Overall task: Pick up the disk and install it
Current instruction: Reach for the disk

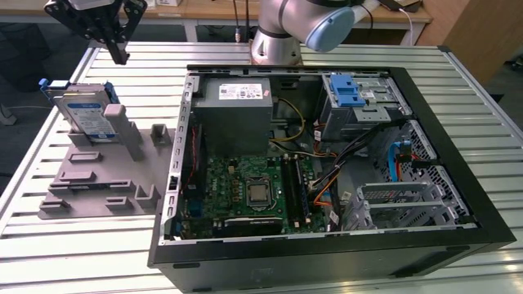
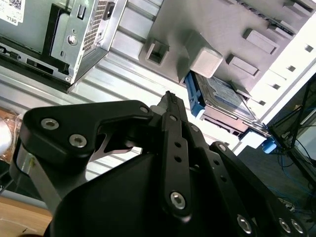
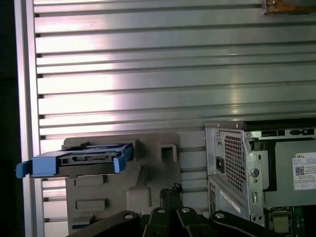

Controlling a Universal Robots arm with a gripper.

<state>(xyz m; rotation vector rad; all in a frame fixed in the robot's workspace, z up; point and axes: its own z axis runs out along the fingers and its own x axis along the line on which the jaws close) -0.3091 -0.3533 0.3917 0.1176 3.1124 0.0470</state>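
Note:
The disk [image 1: 87, 116], silver with a white-and-blue label and a blue carrier frame, stands on edge in a grey holder [image 1: 98, 177] at the exterior view's left. In both wrist views its blue frame shows on the holder: the disk [image 2: 222, 96] lies past my fingertips, and the disk [image 3: 81, 160] is seen edge-on. My gripper [image 1: 121, 58] hangs above and slightly behind the disk, apart from it. Its black fingers meet at the tip, shut on nothing, as the gripper [image 2: 170, 98] and the gripper [image 3: 173, 190] also show.
An open computer case [image 1: 457, 202] lies on the slatted metal table [image 1: 65, 245], right of the holder. Inside are a power supply [image 1: 237, 116], a motherboard [image 1: 253, 190] and a metal drive bay with a blue latch [image 1: 347, 92]. The arm's base [image 1: 276, 43] stands behind the case.

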